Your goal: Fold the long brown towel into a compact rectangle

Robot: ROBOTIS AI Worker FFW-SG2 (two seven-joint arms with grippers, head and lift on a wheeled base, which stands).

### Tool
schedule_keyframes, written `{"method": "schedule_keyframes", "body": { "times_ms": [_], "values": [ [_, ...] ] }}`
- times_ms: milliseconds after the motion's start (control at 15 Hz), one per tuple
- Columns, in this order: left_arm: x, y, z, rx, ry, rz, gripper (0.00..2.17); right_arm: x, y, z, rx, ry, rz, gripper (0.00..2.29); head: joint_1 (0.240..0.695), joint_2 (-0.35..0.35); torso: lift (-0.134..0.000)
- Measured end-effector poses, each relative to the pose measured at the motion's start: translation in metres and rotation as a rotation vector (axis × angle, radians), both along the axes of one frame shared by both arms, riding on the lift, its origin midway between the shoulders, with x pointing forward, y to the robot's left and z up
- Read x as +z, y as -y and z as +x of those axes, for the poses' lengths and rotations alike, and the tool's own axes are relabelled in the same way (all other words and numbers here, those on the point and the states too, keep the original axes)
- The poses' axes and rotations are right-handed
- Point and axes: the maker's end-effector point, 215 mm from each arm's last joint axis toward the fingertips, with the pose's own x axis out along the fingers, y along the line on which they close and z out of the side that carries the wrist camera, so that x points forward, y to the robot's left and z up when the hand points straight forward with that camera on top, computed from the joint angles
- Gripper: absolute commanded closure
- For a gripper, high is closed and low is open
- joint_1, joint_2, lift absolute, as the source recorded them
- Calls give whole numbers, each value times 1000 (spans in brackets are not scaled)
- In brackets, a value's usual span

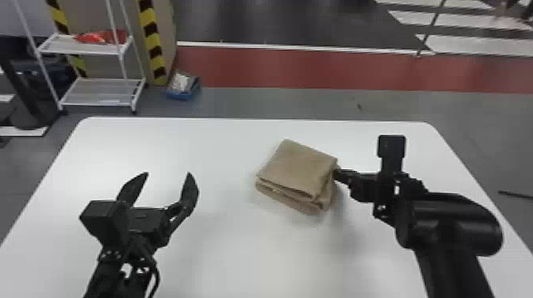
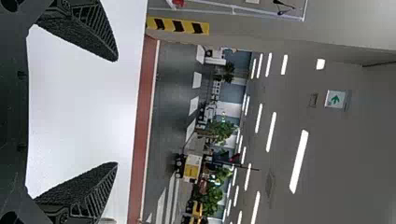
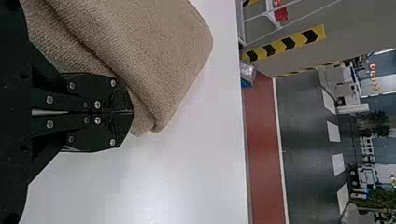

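Brown, in thick folds, the towel (image 1: 297, 168) was spotted just right of centre on the bench (image 1: 230, 253); its right side was met by the right gripper (image 1: 336, 173), fingers together, while the left gripper (image 1: 168, 174), fingers wide apart, was held at left.

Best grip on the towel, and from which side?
Probably the near edge of the towel, jaws coming in low from the robot's side, one above, one below: it lies flat, its stacked layers showing along that edge.
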Motion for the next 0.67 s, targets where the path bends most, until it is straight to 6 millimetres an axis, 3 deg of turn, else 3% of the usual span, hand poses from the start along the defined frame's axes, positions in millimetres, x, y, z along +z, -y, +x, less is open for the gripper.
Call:
{"method": "schedule_keyframes", "body": {
  "times_ms": [333,667],
  "values": [
    [-2,9,12,-23,-1,-2,80,8,-19,38,14,83,1,2199,695,-63,-95],
    [-2,22,22,-48,-4,-7,80,16,-32,53,28,136,8,2199,695,-58,-95]
  ]
}}
